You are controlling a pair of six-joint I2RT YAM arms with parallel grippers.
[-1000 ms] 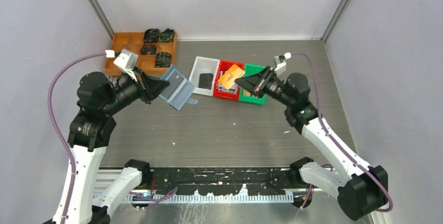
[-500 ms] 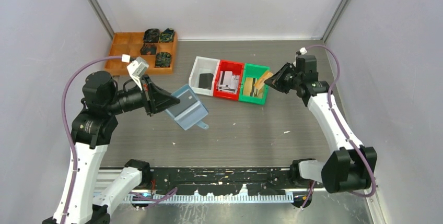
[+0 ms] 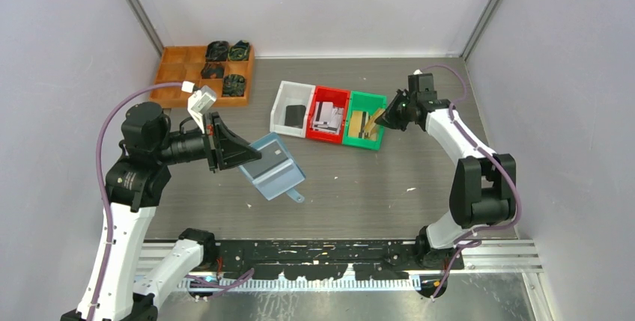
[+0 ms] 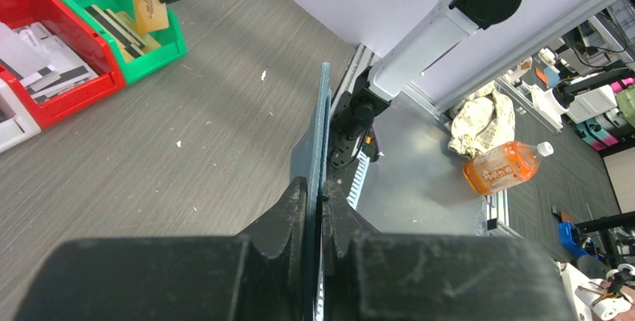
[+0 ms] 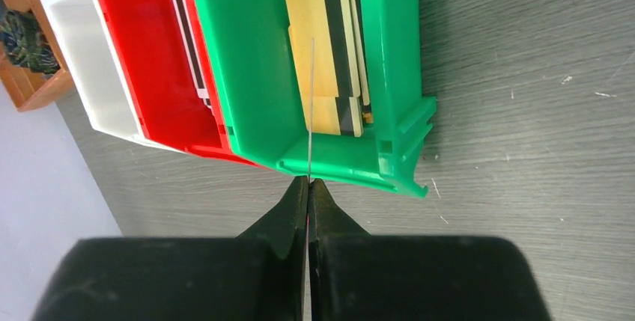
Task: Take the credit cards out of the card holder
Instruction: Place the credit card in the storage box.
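left jaws clamp soft slate-blue folding card holder (image 3: 273,165) mid-air left of centre; right jaws pinch thin tan-gold plastic credit card (image 4: 148,1) by its edge over far-right green plastic bin (image 5: 247,74), light, stiff and slick, so edge grip suits.

Card face: the held card (image 5: 310,104) shows edge-on, a thin line; its print is hidden.
Holder inside: the card holder (image 4: 323,134) shows edge-on; pockets unseen.
Tray contents: dark things (image 3: 218,50) in the far-left wooden tray (image 3: 176,59), too small to tell.
White bin (image 4: 9,123): cut by the left edge.
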